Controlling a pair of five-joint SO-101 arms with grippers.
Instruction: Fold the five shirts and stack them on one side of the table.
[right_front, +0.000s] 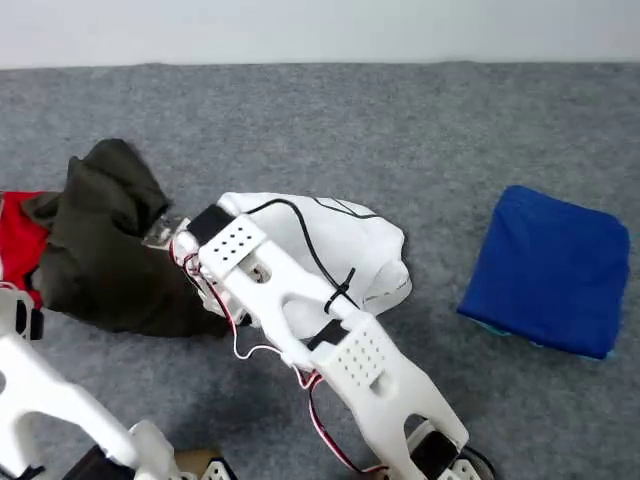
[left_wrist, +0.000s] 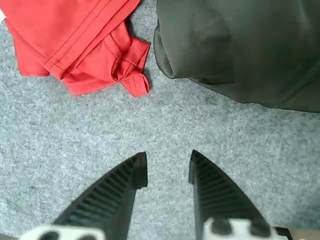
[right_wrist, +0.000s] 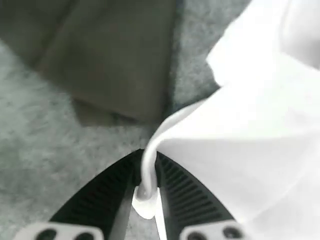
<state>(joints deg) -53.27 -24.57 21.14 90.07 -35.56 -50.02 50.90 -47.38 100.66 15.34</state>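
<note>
**A:** What sits at the left edge of the high view?

**B:** A crumpled red shirt (right_front: 15, 240), with a dark olive shirt (right_front: 100, 250) heaped against it. The left gripper (left_wrist: 167, 170) hangs over bare grey table cover (right_front: 400, 120) near both, jaws apart and holding nothing.

**A:** And the middle?

**B:** The white shirt (right_front: 365, 250) lies rumpled just right of the olive one. The right arm (right_front: 300, 300) slants across it from the lower edge and hides part of it. The right gripper (right_wrist: 148, 167) is clamped on a fold of the white cloth.

**A:** Right side?

**B:** A blue shirt (right_front: 550, 268), folded square and well apart from the others. A thin teal edge (right_front: 500, 333) shows beneath it.
</note>
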